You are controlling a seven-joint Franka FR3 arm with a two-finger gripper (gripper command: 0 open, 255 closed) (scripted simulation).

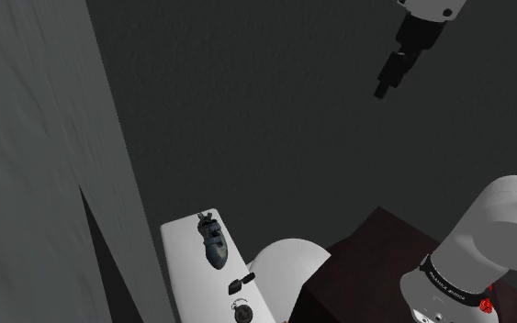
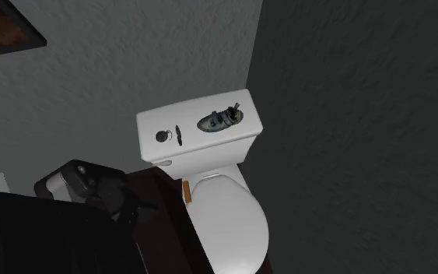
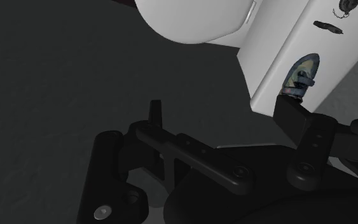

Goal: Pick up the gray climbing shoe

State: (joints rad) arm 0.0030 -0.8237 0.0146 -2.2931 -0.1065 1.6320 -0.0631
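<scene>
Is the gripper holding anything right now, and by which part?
Nothing is held: the gripper is open in the air, well clear of the shoe lying on the toilet tank.

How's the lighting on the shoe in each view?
Shoulder view: dim, shoe dark against the white tank lid. Second exterior view: lit best, shoe stands out. Wrist view: dim, black fingers barely separate from the dark background.

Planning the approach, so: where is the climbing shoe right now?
The climbing shoe lies on the white toilet tank lid, at its right end in the second exterior view; a slim dark object is its nearest neighbour.
</scene>
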